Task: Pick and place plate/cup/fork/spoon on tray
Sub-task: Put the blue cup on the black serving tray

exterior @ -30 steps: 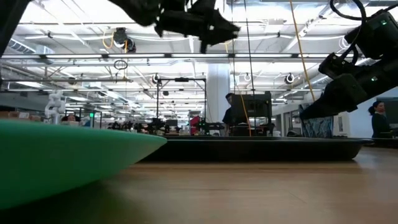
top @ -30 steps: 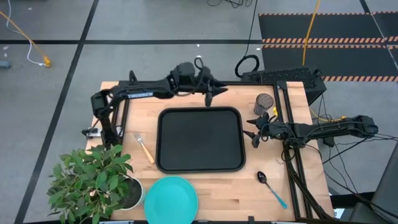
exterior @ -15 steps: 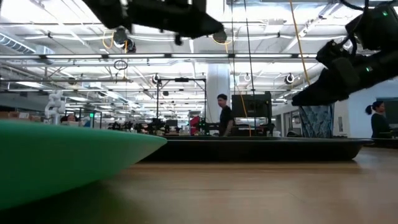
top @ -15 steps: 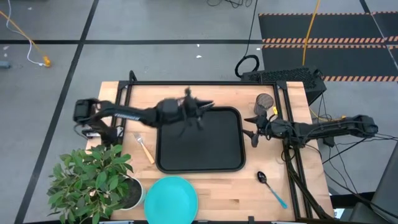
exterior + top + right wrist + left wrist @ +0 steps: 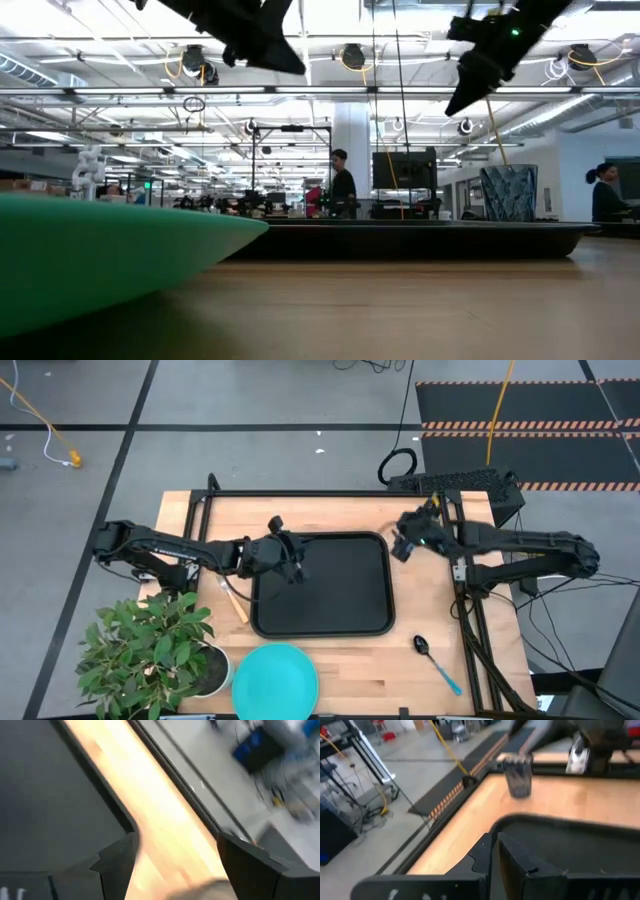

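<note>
- Left gripper [image 5: 290,560]: fingers together, empty, above the tray's [image 5: 322,622] left part; bare tray floor lies to its right.
- Fork [image 5: 232,599]: on the table just left of the tray.
- Right gripper [image 5: 400,544]: fingers apart, empty, above the tray's far-right corner.
- Cup [image 5: 518,776]: beside the right arm.
- Plate [image 5: 275,674], spoon [image 5: 436,659]: nearer the front edge.

right gripper [image 5: 172,865]: two dark fingers [image 5: 117,862] spread wide, nothing between them | tray [image 5: 45,795]: black surface with raised rim, rounded corner just ahead of one finger | table [image 5: 150,820]: light wood strip runs forward between the fingers | beyond the other finger: dark frame rail [image 5: 175,775], then blurred grey floor
</note>
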